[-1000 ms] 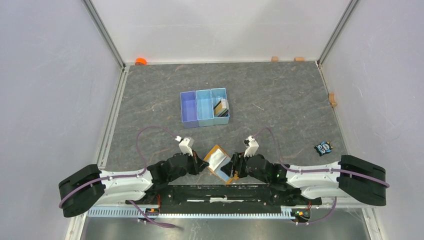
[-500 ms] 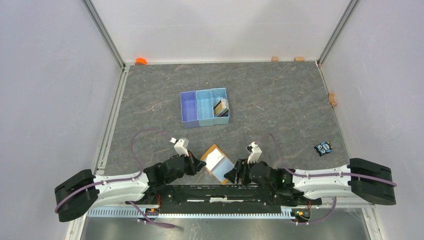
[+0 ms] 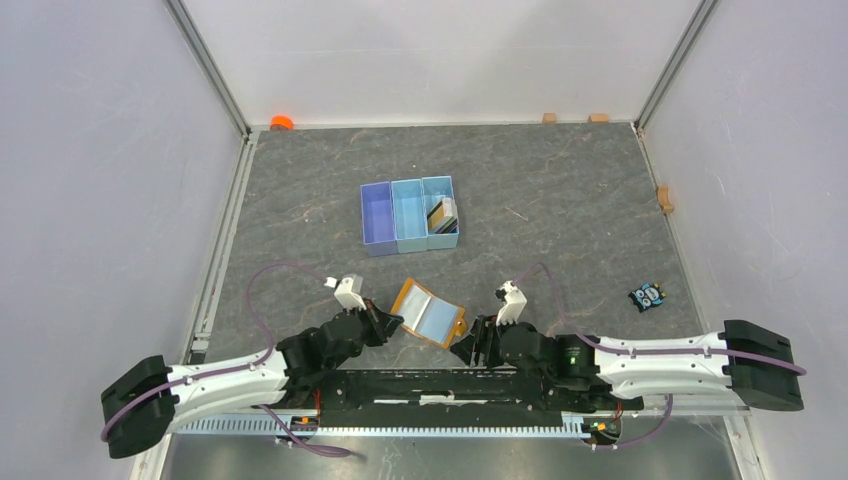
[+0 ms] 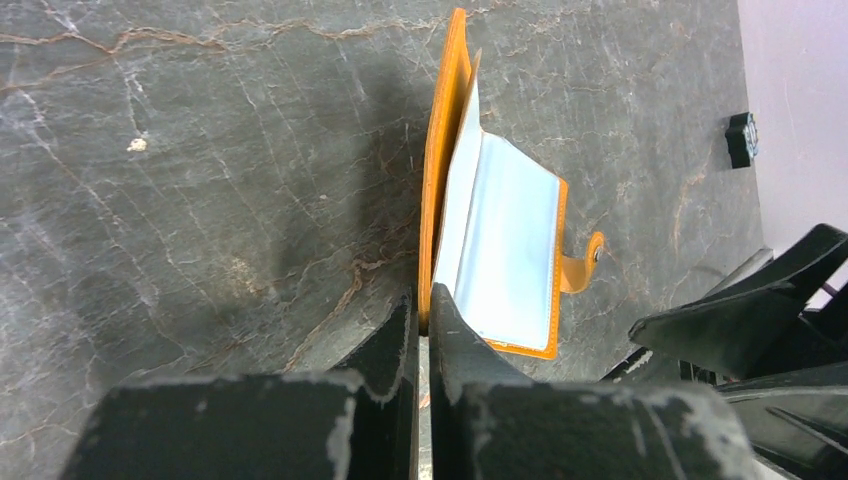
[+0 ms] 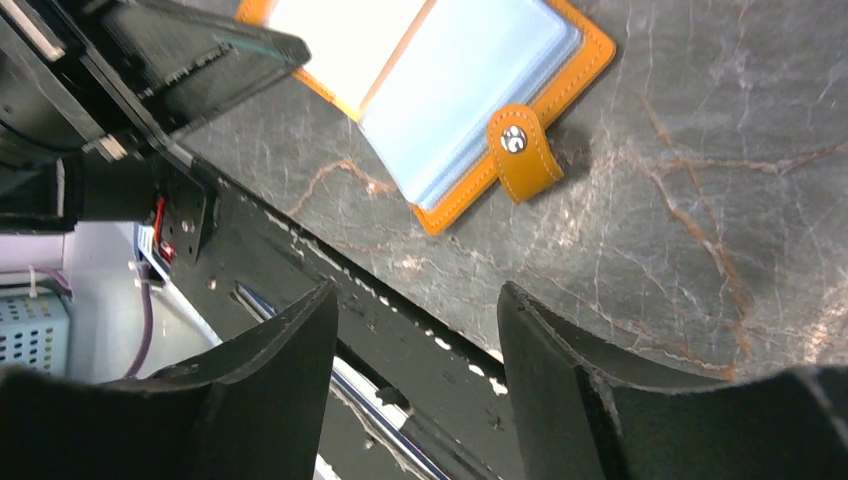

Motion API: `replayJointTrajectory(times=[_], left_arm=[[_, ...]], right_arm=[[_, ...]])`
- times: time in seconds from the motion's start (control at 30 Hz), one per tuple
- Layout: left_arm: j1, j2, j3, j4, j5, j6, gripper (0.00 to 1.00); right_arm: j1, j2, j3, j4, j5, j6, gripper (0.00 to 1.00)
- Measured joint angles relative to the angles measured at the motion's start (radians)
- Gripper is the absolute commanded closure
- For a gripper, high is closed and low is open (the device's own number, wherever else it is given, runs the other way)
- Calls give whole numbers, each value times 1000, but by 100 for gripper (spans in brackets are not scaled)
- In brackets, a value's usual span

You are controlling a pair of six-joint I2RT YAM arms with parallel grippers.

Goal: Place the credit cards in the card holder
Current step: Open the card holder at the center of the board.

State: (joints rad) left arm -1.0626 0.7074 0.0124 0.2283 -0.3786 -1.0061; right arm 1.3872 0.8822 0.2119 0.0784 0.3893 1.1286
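The card holder (image 3: 430,313) is an orange-tan wallet lying open near the table's front, light-blue panels up. My left gripper (image 3: 393,322) is shut on its left cover edge; the left wrist view shows the orange cover (image 4: 432,200) pinched between my fingers (image 4: 400,330), with the other half flat on the table. My right gripper (image 3: 467,345) is open and empty, just right of the wallet and not touching it. The right wrist view shows the wallet (image 5: 470,90) and its clasp tab (image 5: 522,150) ahead of the gripper (image 5: 418,295). The credit cards (image 3: 441,213) stand in a tray's right compartment.
The blue three-compartment tray (image 3: 379,215) sits mid-table, beyond the wallet. A small black-and-blue gadget (image 3: 648,296) lies at the right and shows in the left wrist view (image 4: 740,138). The black base rail (image 5: 330,290) runs under my right gripper. Small blocks line the back and right edges.
The wallet has shifted left and away from the front edge, held by my left gripper, and lies more open. My right gripper has drawn back from the wallet and no longer touches it.
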Motion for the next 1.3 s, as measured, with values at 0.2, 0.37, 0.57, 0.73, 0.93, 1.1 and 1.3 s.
replayJointTrajectory(times=[0.2,0.37,0.57,0.73,0.93,1.1,1.3], left_arm=[[0,-4,0,-17,-12,-18,98],[0,-8,0,-17,-9,-61,98],[0,-35,0,-17,0,-122,98],[0,-63,0,-13,17,-185,98],[1,-114,0,-13,40,-232,98],[1,-150,0,-18,43,-247,98],[1,-153,0,-24,44,-250,98]], right_arm=[[0,18,6,54,103,29,33],[0,32,-61,183,173,64,31],[-15,121,-122,333,179,102,30],[-34,200,-153,480,163,124,30],[-75,340,-171,665,111,131,30],[-90,418,-164,774,74,123,34],[-118,443,-156,857,56,107,48]])
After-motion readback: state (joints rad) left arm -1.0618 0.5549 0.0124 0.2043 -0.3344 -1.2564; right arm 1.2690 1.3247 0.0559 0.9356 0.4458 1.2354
